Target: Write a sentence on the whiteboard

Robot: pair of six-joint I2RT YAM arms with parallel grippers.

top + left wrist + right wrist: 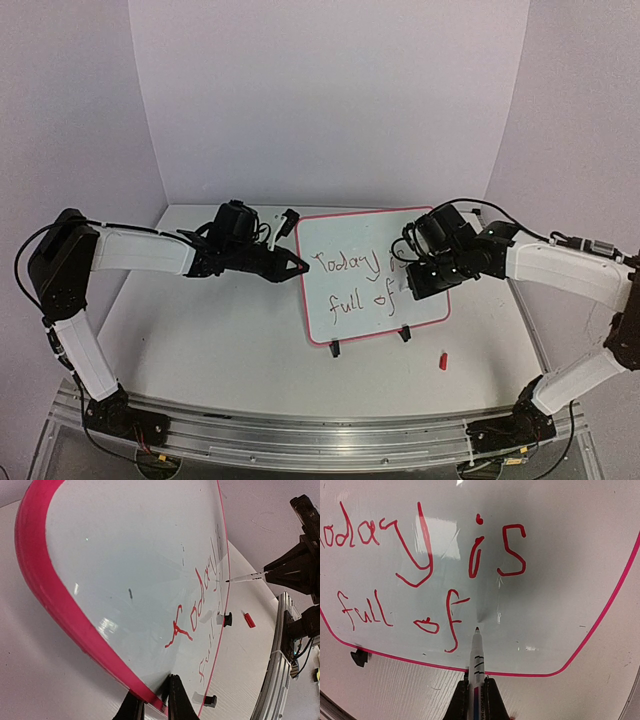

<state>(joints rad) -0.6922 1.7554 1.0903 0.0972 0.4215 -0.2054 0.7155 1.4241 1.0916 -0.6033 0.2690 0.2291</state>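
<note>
You see the whiteboard (345,300) standing on the desk (200,350): left tool (298,265) at its 9 o'clock edge, right tool (405,285) at 3 o'clock, marker (477,650) tip just beside the sentence (350,262), cap (442,359) at 5 o'clock.

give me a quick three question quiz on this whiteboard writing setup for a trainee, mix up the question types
1. True or false: the right gripper holds a marker with its tip just right of the word "of".
2. Multiple choice: the left gripper is closed on A) the edge of the whiteboard, B) the marker, C) nothing.
3. Fill in: the sentence, in red, reads "Today is full ___".

Key: 1 true; 2 A; 3 of.
</note>
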